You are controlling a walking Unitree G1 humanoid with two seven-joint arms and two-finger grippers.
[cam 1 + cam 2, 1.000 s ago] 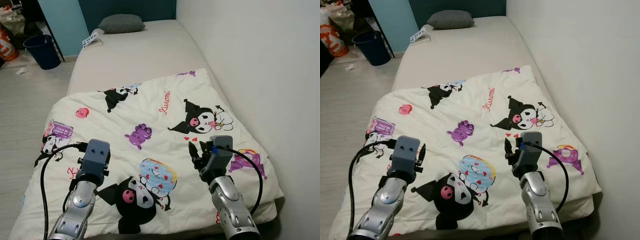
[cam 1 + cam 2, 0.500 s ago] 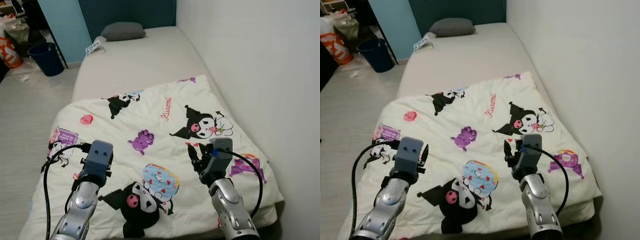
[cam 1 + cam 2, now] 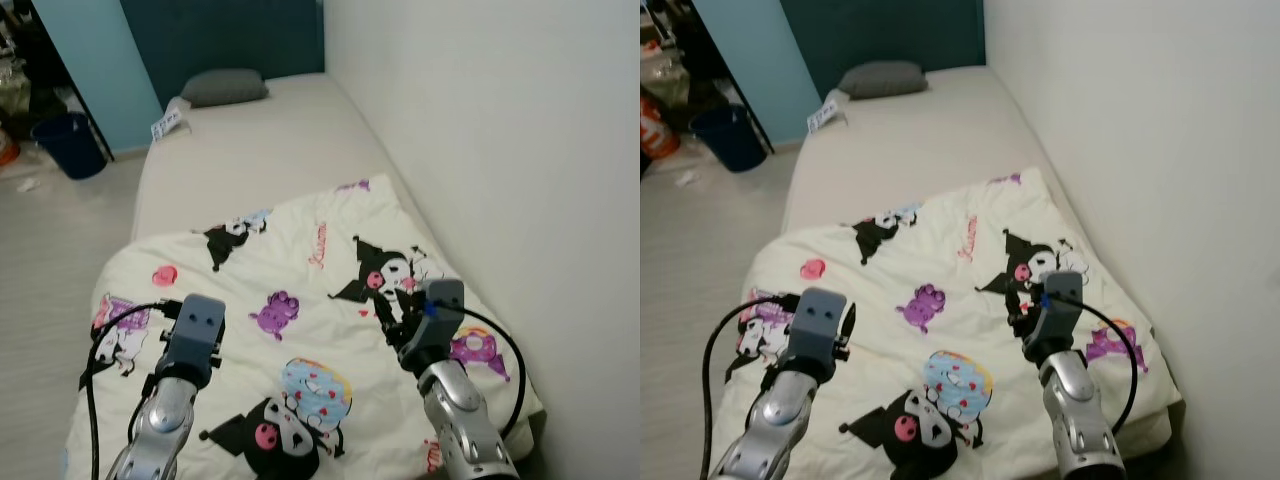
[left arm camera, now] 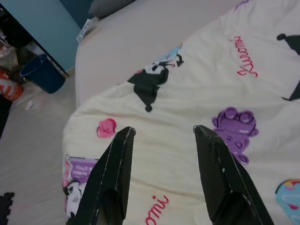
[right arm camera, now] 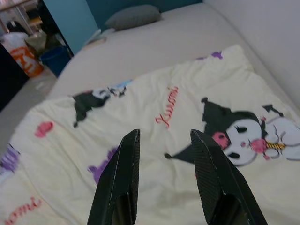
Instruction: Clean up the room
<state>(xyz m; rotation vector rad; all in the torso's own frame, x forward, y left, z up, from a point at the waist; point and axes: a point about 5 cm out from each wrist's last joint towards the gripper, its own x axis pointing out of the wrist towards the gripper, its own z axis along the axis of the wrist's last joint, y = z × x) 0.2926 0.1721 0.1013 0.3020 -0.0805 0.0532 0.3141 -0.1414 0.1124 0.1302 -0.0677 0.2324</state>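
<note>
A cream blanket printed with black, purple and pink cartoon figures is spread over the near half of a bed. My left gripper hovers over the blanket's left part, open, with nothing between its fingers. My right gripper hovers over the blanket's right part near a black cartoon figure, also open and holding nothing. Both silver arms reach in from the lower edge of the eye views, left arm and right arm.
A grey pillow lies at the bed's head, with a small printed card beside it. A white wall runs along the bed's right side. On the floor to the left stand a blue bin and an orange bag.
The whole picture has shifted, so the head camera has moved and the bed looks farther off. Both arms have risen and shifted over the blanket, fingers still open.
</note>
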